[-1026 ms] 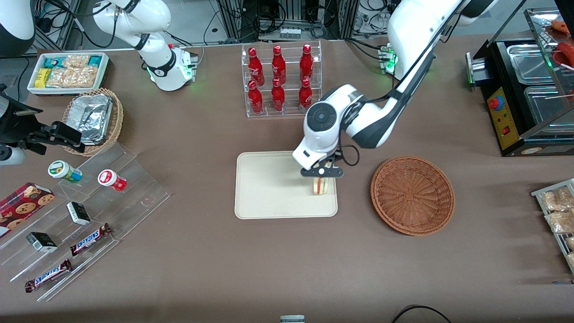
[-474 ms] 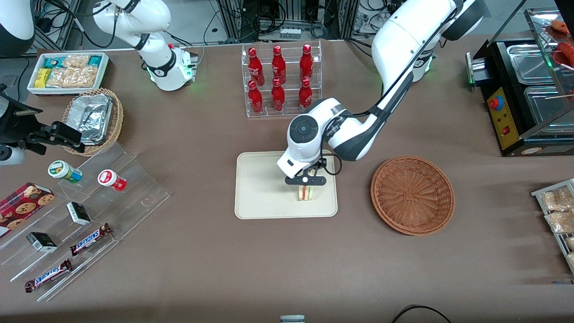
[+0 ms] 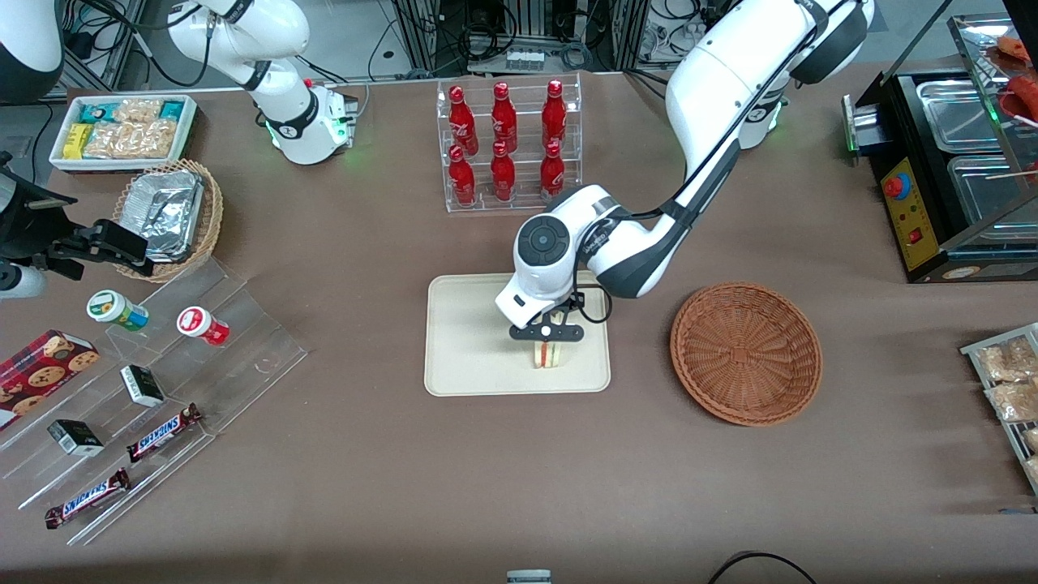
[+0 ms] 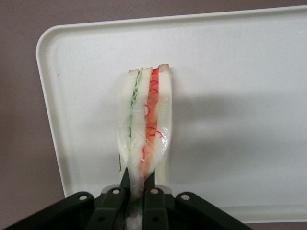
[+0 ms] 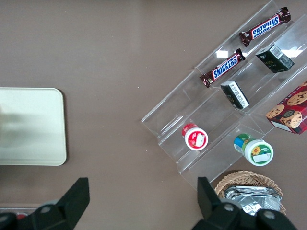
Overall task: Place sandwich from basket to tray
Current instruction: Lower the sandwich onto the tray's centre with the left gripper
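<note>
My left gripper (image 3: 547, 347) hangs over the cream tray (image 3: 462, 357) and is shut on the sandwich (image 3: 548, 355). In the left wrist view the black fingers (image 4: 125, 179) pinch the narrow end of the sandwich (image 4: 146, 127), whose green and red filling layers run along the cut edge above the tray (image 4: 240, 81). Whether the sandwich touches the tray I cannot tell. The reddish-brown woven basket (image 3: 746, 352) sits beside the tray toward the working arm's end of the table and holds nothing.
A clear rack of red bottles (image 3: 507, 146) stands farther from the front camera than the tray. Toward the parked arm's end are a stepped acrylic display with candy bars (image 3: 162, 434), a lighter wicker basket with foil trays (image 3: 169, 215) and a white snack bin (image 3: 123, 130).
My gripper carried the sandwich from the tray's edge nearest the basket toward the tray's middle, slightly nearer the front camera. It stays shut on the sandwich.
</note>
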Controlling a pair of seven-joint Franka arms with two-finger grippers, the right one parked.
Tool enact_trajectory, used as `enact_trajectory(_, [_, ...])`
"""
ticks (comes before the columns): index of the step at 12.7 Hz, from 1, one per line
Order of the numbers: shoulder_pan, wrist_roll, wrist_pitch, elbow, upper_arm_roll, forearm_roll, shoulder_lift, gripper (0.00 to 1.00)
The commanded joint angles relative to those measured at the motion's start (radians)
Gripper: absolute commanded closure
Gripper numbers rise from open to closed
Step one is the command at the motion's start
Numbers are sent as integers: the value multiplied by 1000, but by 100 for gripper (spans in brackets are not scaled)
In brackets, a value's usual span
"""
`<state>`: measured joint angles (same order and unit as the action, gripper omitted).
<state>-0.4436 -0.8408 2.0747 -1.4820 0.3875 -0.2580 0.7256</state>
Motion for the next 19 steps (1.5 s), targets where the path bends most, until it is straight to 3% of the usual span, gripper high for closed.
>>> enact_trajectory(1, [-18, -21, -16, 46, -9, -24, 23, 64])
enact_trajectory(3, [-18, -20, -15, 49, -10, -24, 26, 31])
enact_trajectory(4, [-18, -23, -16, 51, -10, -24, 28, 0])
enact_trajectory(19, [-6, -37, -117, 120, -10, -23, -15, 0])
